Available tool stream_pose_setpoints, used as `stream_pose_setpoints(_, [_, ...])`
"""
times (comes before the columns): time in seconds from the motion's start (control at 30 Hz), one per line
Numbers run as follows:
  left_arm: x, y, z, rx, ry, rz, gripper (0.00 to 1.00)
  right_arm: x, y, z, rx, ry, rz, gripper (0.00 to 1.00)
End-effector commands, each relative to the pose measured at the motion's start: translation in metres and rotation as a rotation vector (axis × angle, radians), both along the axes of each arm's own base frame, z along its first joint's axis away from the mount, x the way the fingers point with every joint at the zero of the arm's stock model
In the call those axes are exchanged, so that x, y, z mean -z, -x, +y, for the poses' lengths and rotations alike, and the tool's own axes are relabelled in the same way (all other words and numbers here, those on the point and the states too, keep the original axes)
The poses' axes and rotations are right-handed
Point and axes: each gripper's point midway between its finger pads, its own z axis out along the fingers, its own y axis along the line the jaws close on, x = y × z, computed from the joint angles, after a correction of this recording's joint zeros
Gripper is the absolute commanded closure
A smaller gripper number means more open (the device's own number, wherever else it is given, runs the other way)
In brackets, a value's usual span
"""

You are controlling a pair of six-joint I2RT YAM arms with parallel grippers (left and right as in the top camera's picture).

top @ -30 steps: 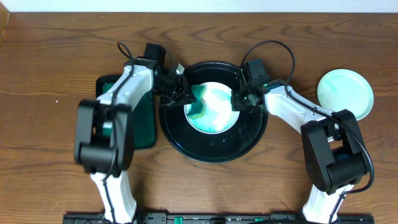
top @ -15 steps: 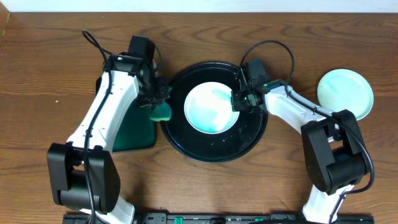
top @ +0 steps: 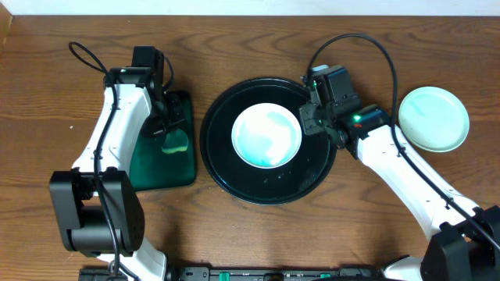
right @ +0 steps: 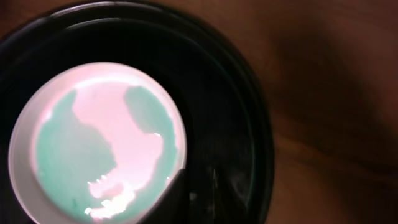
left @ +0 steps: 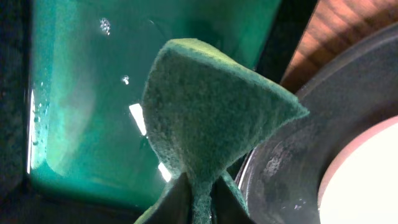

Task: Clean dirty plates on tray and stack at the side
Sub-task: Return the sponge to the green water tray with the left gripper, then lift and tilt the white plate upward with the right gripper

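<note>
The left gripper (top: 166,129) pinches a folded green sponge (left: 211,118) over the dark green tray (top: 168,168). Just beside the right gripper (top: 310,122), whose jaw gap I can't make out, a paint-smeared white plate (top: 266,135) sits in the black tray (top: 269,187). A mint plate (top: 433,119) lies well off its other side on the tabletop (top: 62,62).

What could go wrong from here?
1. The plate in the black tray shows green film; stacking it now could smear the plate at right.
2. The left gripper pinches the sponge by a narrow fold over the green tray; it might slip out.
3. The right gripper sits above the plate's rim, apparently not gripping; the plate may slide if wiped.
</note>
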Motion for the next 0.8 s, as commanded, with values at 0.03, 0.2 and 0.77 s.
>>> stream_pose_setpoints(0.03, [0.009, 0.006, 0.004, -0.001, -0.014, 0.036, 0.86, 0.015, 0.006, 0.001, 0.172, -0.113, 0.1, 0.69])
stream_pose_setpoints(0.2, [0.009, 0.006, 0.004, -0.001, -0.014, 0.036, 0.73, 0.053, 0.009, 0.018, 0.187, -0.183, 0.228, 0.56])
stream_pose_setpoints(0.77, [0.009, 0.006, 0.016, -0.015, -0.064, 0.036, 0.58, 0.152, 0.016, 0.038, 0.184, -0.197, 0.431, 0.89])
